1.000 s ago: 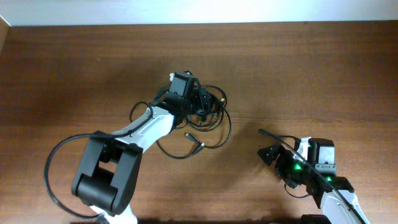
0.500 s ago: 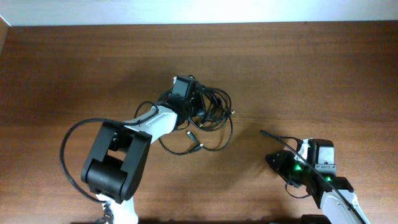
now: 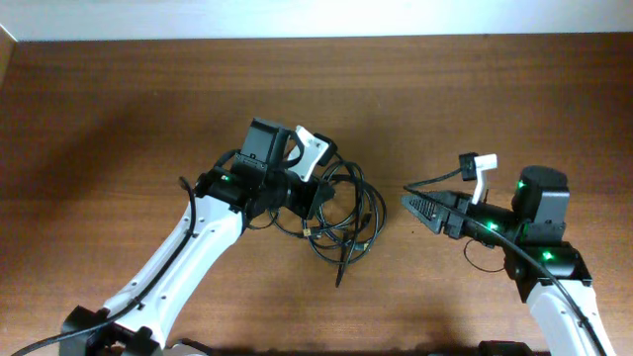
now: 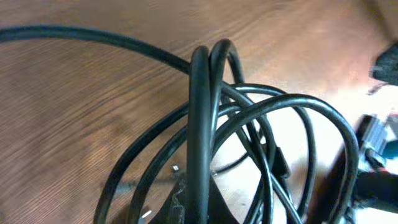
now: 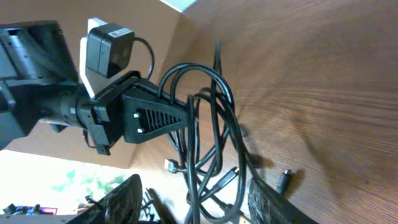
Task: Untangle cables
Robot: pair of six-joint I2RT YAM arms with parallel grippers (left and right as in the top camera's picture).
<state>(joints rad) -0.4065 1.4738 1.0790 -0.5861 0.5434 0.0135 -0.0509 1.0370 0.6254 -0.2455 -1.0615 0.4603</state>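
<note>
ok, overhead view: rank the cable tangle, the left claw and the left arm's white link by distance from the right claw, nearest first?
From the right claw, in the overhead view:
1. cable tangle: just to its left, mid-frame.
2. left claw: beyond that, at the tangle's left side.
3. left arm's white link: farthest, lower left.

Overhead: fixed above, looking straight down, wide, most of the surface (image 3: 119, 99) in frame. Left wrist: very near, cables (image 4: 202, 124) fill the frame, soft focus. Right wrist: low, rolled sideways, facing the left gripper (image 5: 183, 112) across the surface. All three share that cable bundle.
</note>
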